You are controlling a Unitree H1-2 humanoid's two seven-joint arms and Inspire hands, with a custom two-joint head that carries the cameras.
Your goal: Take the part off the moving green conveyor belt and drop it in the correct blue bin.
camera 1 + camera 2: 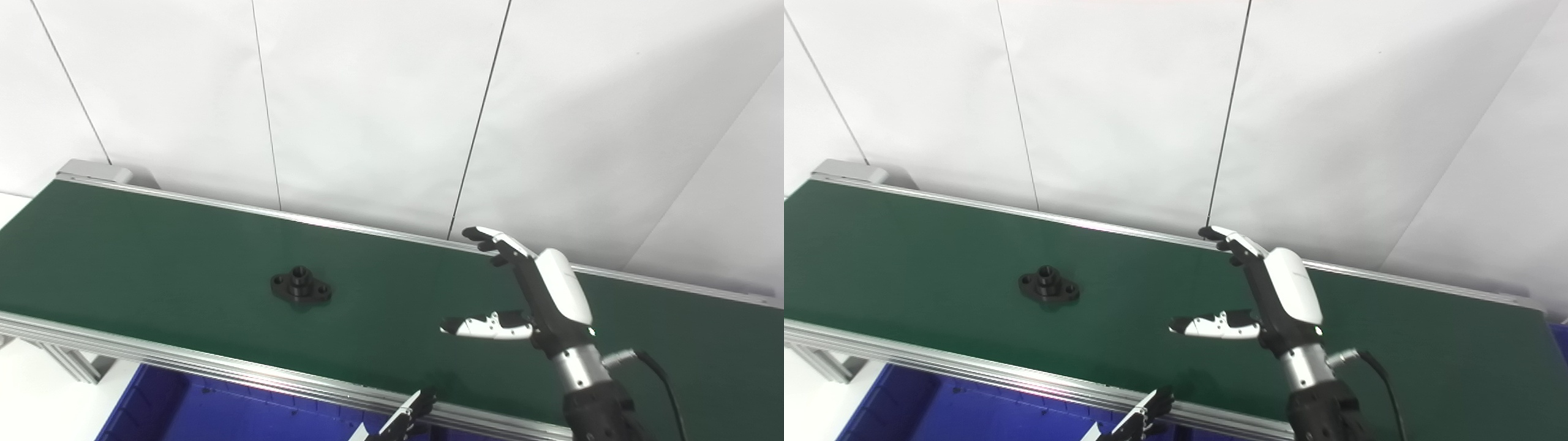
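Blue bin (184,410) sits nearest, at bottom left, just under the near aluminium rail (214,364) of the conveyor, only partly in view. Left hand (404,419) barely pokes in at the bottom edge, a few dark fingertips over the rail beside the bin; too little shows, cannot tell whether its fingers are spread or clenched. Green conveyor belt (153,257) runs across the frame, slanting down toward the right, with a far rail (343,225) against the white panelled wall (367,104). Black part (301,287), a flat flange with a raised hub in the middle and a hole at each end, lies flat on the belt left of centre, nearer the front rail, untouched. Right hand (539,294) hovers over the belt well apart from the part, to its right, palm turned toward it; fingers (499,242) released and stretched out, thumb (487,326) spread wide, holding nothing. Black cable (661,376) trails off the wrist at right.
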